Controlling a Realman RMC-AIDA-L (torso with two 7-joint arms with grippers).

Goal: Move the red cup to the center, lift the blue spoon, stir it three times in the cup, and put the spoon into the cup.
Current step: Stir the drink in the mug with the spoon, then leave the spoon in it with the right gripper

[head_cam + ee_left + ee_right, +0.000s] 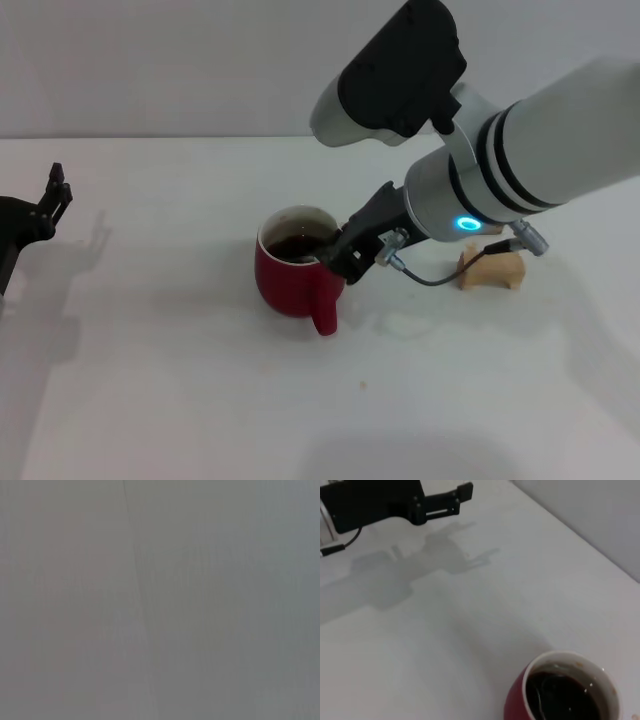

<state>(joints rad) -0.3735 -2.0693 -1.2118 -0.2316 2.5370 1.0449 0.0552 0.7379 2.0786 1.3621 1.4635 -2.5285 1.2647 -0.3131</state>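
The cup (296, 273) stood mid-frame on the counter (180, 400) with the right gripper (335, 255) at its rim, finger state hidden and the spoon unseen, so stirring seemed underway; the left gripper (58, 193) idled far left, fingers wide apart.

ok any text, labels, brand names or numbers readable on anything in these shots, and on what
None: no view shows a readable word, number or brand.
The red cup is plain, with dark liquid inside.
The wooden block has no marks.
The right gripper, at the cup's rim, and its arm carry only a glowing blue ring, not text.
The left gripper, parked at the table's left edge, is unmarked.
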